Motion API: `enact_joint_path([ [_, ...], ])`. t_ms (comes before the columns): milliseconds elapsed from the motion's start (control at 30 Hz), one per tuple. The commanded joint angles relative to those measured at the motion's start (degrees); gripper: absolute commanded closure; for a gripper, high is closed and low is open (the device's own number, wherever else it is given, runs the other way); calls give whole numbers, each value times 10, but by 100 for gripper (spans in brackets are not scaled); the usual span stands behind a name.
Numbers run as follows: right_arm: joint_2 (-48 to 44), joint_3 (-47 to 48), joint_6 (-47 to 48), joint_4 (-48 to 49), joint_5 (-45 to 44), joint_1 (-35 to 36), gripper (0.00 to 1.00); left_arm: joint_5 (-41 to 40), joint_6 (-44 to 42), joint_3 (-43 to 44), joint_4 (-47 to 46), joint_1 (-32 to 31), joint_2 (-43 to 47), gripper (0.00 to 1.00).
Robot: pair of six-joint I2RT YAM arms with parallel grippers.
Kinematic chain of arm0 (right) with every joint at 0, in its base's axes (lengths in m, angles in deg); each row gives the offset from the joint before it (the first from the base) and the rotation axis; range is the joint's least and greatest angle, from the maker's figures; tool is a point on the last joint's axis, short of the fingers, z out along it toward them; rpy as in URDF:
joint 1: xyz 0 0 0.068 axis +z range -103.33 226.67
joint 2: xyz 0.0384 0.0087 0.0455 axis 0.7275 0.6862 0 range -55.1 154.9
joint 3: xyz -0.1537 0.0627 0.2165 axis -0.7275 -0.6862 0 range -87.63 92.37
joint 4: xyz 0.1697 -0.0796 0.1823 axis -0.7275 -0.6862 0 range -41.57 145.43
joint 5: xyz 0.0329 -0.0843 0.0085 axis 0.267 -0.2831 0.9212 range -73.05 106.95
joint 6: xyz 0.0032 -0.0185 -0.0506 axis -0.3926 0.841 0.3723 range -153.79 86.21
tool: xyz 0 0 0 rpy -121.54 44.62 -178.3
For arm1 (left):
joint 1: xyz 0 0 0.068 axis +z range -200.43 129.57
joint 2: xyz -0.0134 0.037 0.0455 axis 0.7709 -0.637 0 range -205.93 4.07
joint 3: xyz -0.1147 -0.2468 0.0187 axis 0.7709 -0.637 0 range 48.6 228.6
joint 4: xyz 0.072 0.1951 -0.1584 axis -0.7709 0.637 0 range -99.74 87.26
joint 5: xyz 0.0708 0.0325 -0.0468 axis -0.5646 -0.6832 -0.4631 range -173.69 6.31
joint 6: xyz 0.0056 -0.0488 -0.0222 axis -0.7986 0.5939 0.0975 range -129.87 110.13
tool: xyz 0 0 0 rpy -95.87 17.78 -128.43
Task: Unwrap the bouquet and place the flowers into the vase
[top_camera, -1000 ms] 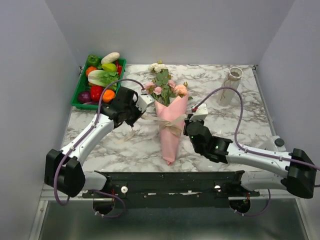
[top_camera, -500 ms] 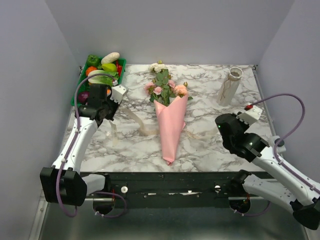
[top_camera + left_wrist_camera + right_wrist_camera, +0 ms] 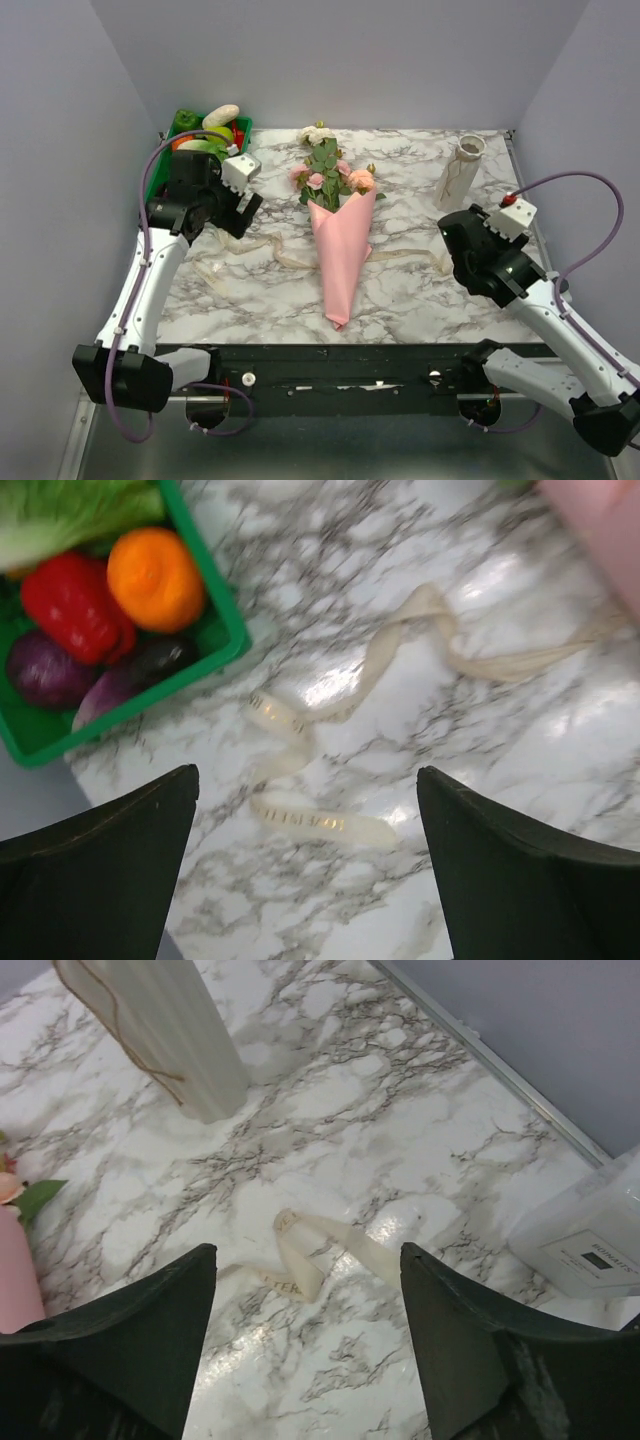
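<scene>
From above, the bouquet (image 3: 340,255) lies on the marble table (image 3: 420,300) in its salmon paper cone, with the flowers (image 3: 328,175) spilling from its far end. A loose cream ribbon (image 3: 262,246) trails out on both sides of the bouquet. The vase (image 3: 459,175) stands upright, well to the bouquet's right and farther back, and the green tray (image 3: 245,135) sits far to its left. The left end effector (image 3: 232,210) hangs left of the bouquet and the right end effector (image 3: 458,245) hangs right of it. The left wrist view shows its fingers (image 3: 100,880) spread wide over curled ribbon (image 3: 400,640), holding nothing, beside the tray (image 3: 215,640). The right wrist view shows its fingers (image 3: 110,1360) likewise parted and empty above a ribbon end (image 3: 300,1250), with the vase (image 3: 160,1030) beyond.
</scene>
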Motion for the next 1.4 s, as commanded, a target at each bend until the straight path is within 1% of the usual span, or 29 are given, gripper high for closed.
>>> enact_joint_path([
  [0,-20,41,54,-5,41,-2,13,181,-3,56,27,-85,-21,1],
  [33,-31,36,79,37,57,-2,11,201,0,60,8,-104,-31,1],
  [67,-42,30,105,60,92,-2,9,210,-2,60,-3,-120,-52,1],
  [100,-53,24,140,78,109,-2,7,216,-2,61,-14,-148,-65,1],
  [133,-70,15,150,95,122,-2,6,224,-4,69,-30,-157,-80,1],
  [200,-79,8,160,94,140,-2,6,236,-10,88,-34,-173,-138,1],
  [233,-85,6,169,92,146,-2,5,246,-14,116,-25,-180,-160,1],
  [267,-87,4,174,90,162,-2,5,267,-18,133,-17,-183,-209,1],
  [333,-94,3,185,75,174,-2,5,289,-27,189,13,-186,-258,4],
  [367,-102,2,187,73,185,-2,5,300,-29,208,21,-187,-301,5],
  [433,-114,2,196,66,193,-1,5,308,-33,251,33,-187,-339,8],
  [467,-130,1,200,68,198,-1,5,308,-34,263,34,-187,-365,8],
  [567,-159,-10,221,84,216,-1,6,309,-31,292,35,-187,-401,8],
  [700,-203,-23,233,97,231,-1,8,319,-39,300,41,-187,-421,10],
  [867,-204,-26,236,102,245,-2,10,350,-53,290,51,-189,-429,13],
  [1033,-197,-16,235,106,250,-1,11,345,-80,306,94,-195,-457,16],
  [1200,-216,-9,238,114,273,-1,13,332,-78,296,80,-195,-457,16],
  [1367,-232,-5,243,118,292,-1,16,337,-72,297,65,-195,-463,16],
])
